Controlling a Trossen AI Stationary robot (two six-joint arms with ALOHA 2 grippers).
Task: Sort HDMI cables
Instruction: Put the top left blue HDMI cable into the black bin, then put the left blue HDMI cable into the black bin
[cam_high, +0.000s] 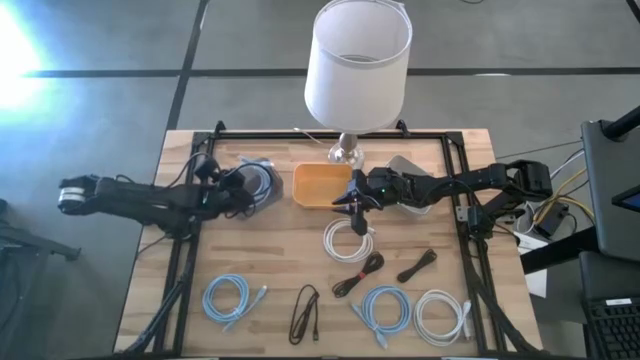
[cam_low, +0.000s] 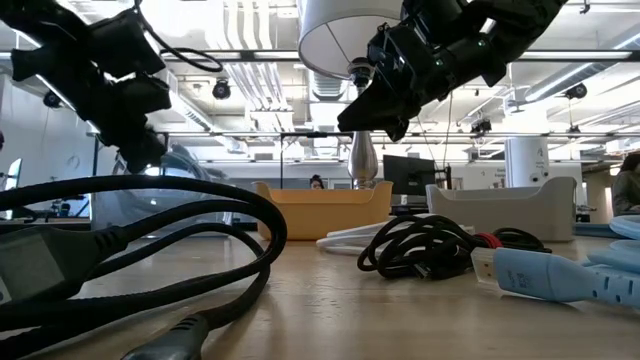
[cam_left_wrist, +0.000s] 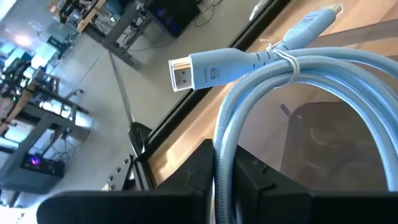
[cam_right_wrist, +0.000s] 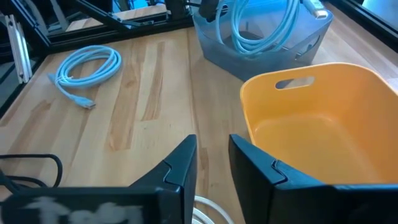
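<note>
My left gripper (cam_high: 243, 190) is shut on a light blue HDMI cable (cam_left_wrist: 292, 62) over the grey tray (cam_high: 268, 172) at the far left. My right gripper (cam_right_wrist: 211, 165) is nearly shut and holds nothing. It hovers over the near edge of the orange tray (cam_high: 322, 186), just above a white coil (cam_high: 348, 238) lying flat on the table. Along the near side lie two more light blue coils (cam_high: 227, 298) (cam_high: 383, 308), a second white coil (cam_high: 437, 315) and three black bundles (cam_high: 305, 313) (cam_high: 360, 272) (cam_high: 417, 265). My left gripper pinches the light blue coil's strands (cam_left_wrist: 219, 155) between its two fingers, away from the tied connector end (cam_left_wrist: 205, 68). The loop hangs below the fingers with its lower part inside the grey tray (cam_right_wrist: 261, 34). Whether it rests on the tray's floor I cannot tell.
A lamp with a white shade (cam_high: 357, 60) stands at the far edge behind the orange tray, and another grey tray (cam_high: 408, 166) sits right of its base. A black frame (cam_high: 184, 260) runs along the table's sides. Bare wood lies between the trays and the near cables.
</note>
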